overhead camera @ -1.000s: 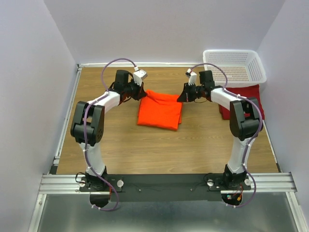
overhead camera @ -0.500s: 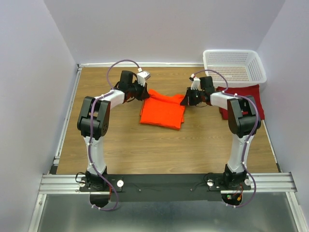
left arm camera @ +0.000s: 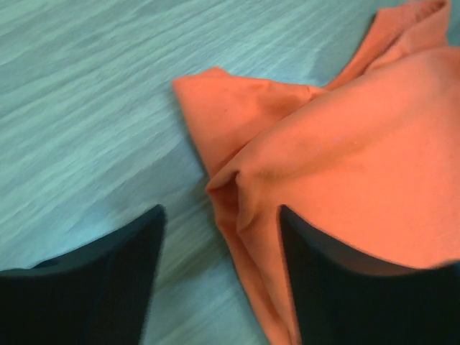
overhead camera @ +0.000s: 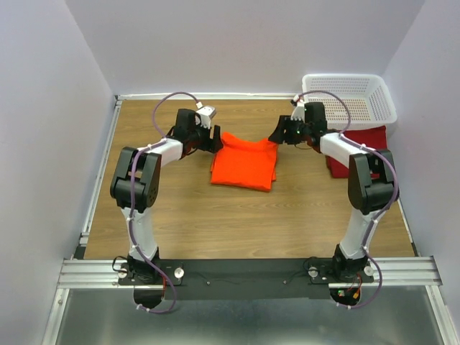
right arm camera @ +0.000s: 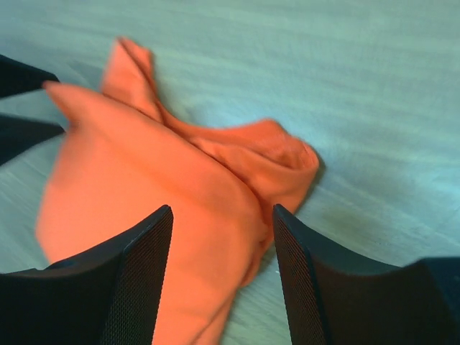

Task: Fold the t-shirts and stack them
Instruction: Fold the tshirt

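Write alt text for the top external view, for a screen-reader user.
A folded orange t-shirt lies mid-table between two robot arms, with the left gripper and right gripper open at its far corners. A folded maroon t-shirt sits at the right edge, just in front of a white mesh basket.

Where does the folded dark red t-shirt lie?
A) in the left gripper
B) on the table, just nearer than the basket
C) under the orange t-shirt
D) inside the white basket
B: the dark red t-shirt lies on the table in front of the white basket, apart from the orange t-shirt.
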Controlling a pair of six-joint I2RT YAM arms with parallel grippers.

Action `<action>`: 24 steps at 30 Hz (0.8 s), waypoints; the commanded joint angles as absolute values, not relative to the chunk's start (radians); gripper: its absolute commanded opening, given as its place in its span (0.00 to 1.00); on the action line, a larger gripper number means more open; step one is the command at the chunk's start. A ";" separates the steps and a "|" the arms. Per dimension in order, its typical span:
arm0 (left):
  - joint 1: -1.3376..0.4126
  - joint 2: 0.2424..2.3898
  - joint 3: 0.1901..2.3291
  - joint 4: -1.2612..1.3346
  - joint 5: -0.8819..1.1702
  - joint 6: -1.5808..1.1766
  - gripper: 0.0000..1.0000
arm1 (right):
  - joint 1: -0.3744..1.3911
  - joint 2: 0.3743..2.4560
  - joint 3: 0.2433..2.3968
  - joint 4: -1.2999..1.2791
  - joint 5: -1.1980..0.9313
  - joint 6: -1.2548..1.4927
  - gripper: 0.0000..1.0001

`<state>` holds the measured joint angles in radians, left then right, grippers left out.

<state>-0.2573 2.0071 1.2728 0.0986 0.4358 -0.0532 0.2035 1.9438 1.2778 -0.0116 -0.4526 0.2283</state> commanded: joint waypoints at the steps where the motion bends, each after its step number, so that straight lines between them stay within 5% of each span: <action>1: -0.255 1.873 1.224 0.183 0.302 -0.147 0.90 | 0.210 1.845 1.319 0.003 -0.426 0.258 0.66; 8: -0.258 1.714 1.129 0.195 0.196 -0.195 0.88 | 0.213 1.879 1.304 0.003 -0.685 0.302 0.64; 16: -0.382 1.784 1.205 0.170 0.389 -0.184 0.40 | 0.213 2.000 1.325 0.003 -0.762 0.281 0.43; 24: -0.367 2.064 1.351 0.120 0.379 -0.283 0.30 | 0.212 2.118 1.379 0.003 -0.721 0.268 0.42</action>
<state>-0.4015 1.9572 1.3006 0.1696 0.3683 -0.2138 0.2096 2.0769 1.3365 0.0032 -0.7231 0.2871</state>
